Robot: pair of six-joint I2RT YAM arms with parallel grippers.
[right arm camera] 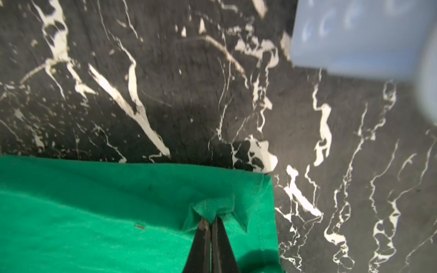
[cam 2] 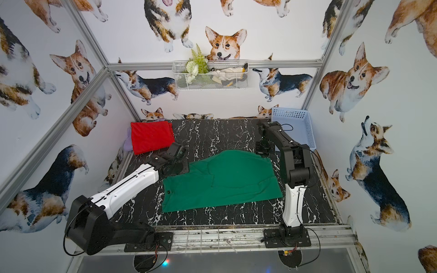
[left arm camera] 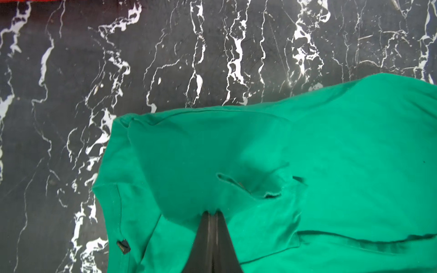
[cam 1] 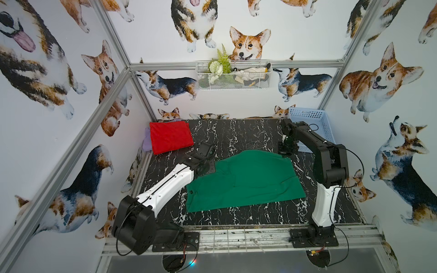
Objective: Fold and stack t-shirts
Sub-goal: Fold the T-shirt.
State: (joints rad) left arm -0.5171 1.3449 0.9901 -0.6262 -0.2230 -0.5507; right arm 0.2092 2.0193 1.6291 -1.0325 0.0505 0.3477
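The red t-shirt [cam 1: 170, 137] is seen folded at the far left of the table [cam 1: 236, 132]. Mid-table the green t-shirt [cam 1: 243, 179] is spread, its far corners pinched by the left gripper [left arm camera: 212, 212] and, rightward, the right gripper [right arm camera: 210, 220], each clamped on cloth. The fabric is judged light and limp, best held at the hems.

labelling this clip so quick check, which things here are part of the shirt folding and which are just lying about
Job in hand:
green t-shirt, spread out, pinched by left gripper and right gripper
red t-shirt, folded, at the back

Lying about:
pale blue basket
white wire basket on the back wall
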